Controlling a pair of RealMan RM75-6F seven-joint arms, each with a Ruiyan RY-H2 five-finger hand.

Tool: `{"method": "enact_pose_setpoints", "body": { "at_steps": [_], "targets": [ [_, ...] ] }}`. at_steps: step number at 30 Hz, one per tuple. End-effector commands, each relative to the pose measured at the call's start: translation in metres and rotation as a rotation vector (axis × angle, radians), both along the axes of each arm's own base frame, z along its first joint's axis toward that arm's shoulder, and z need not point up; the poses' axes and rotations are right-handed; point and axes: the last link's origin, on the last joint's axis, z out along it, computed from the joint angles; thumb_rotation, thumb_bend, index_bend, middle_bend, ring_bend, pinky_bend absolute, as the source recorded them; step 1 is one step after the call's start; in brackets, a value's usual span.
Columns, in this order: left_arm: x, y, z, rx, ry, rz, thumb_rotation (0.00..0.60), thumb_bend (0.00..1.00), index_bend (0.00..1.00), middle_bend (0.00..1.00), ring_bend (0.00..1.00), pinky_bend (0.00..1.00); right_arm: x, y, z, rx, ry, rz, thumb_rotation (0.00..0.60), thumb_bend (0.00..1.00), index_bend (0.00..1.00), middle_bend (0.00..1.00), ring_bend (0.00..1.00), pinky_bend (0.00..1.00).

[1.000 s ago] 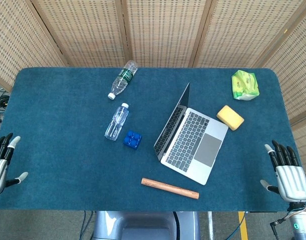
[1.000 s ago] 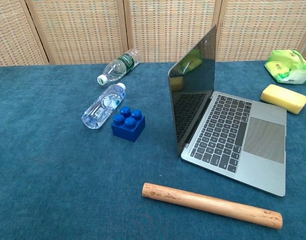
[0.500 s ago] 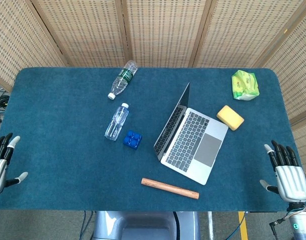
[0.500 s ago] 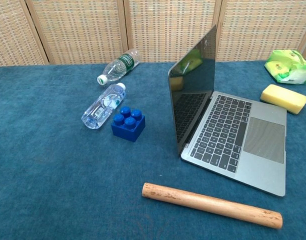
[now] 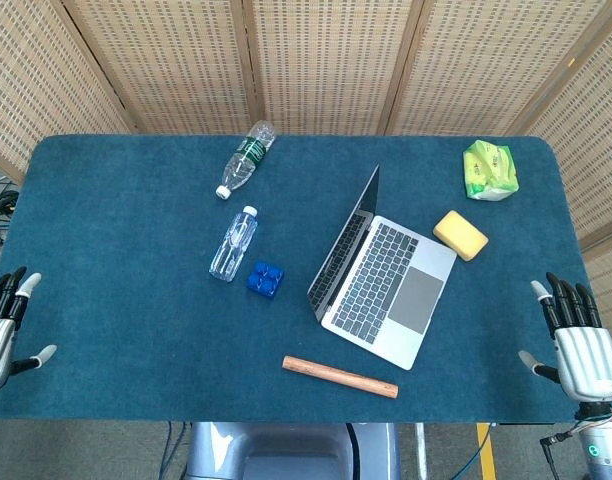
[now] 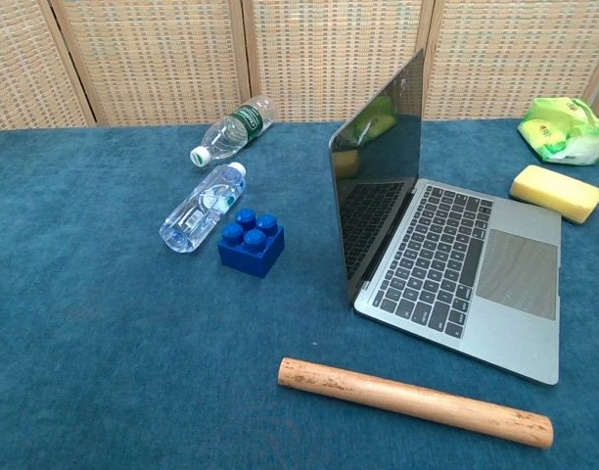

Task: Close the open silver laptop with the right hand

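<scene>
The silver laptop (image 5: 386, 285) (image 6: 456, 269) stands open a little right of the table's middle, its dark screen upright on the left side of the keyboard. My right hand (image 5: 581, 345) hovers at the table's right front corner, well right of the laptop, fingers spread and holding nothing. At the left front corner my left hand (image 5: 1, 330) is also spread and empty. Neither hand shows in the chest view.
A wooden rod (image 5: 339, 377) (image 6: 414, 401) lies in front of the laptop. A blue brick (image 5: 265, 278) and a clear bottle (image 5: 233, 243) lie to its left, a green-labelled bottle (image 5: 245, 159) further back. A yellow sponge (image 5: 460, 234) and a green packet (image 5: 490, 170) sit at the back right.
My right hand has drifted slightly. Nothing else has moved.
</scene>
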Motion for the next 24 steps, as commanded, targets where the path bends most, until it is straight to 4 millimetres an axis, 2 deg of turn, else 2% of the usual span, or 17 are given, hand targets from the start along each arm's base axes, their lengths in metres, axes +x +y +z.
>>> {"method": "enact_pose_setpoints", "body": {
  "at_steps": [1,7,13,16,21,24],
  "targets": [
    [0.0,0.0,0.001,0.005,-0.003,0.001,0.6,0.08,0.0,0.0,0.0,0.0,0.001,-0.001,0.001,-0.012,-0.011,0.021,0.6,0.18,0.0,0.0,0.0,0.0],
    [-0.001,0.001,0.002,0.008,-0.006,0.005,0.6,0.08,0.0,0.0,0.0,0.0,0.004,-0.004,0.003,-0.019,0.003,0.05,0.6,0.45,0.03,0.0,0.0,0.0],
    [0.0,0.0,0.003,0.011,-0.008,0.002,0.6,0.08,0.0,0.0,0.0,0.0,0.019,-0.016,0.016,-0.043,0.045,0.098,0.6,0.54,0.04,0.0,0.0,0.0],
    [0.0,0.0,0.004,0.013,-0.01,0.001,0.6,0.08,0.0,0.0,0.0,0.0,0.029,-0.022,0.023,-0.063,0.078,0.135,0.6,0.62,0.06,0.0,0.0,0.0],
    [0.0,0.0,0.002,0.007,-0.01,-0.002,0.6,0.08,0.0,0.0,0.0,0.0,0.053,-0.038,0.031,-0.08,0.147,0.197,0.6,0.75,0.1,0.06,0.0,0.03],
    [0.001,0.0,0.001,0.002,-0.007,-0.004,0.6,0.08,0.0,0.0,0.0,0.0,0.069,-0.05,0.033,-0.086,0.2,0.243,0.6,0.78,0.12,0.1,0.0,0.06]
  ]
}}
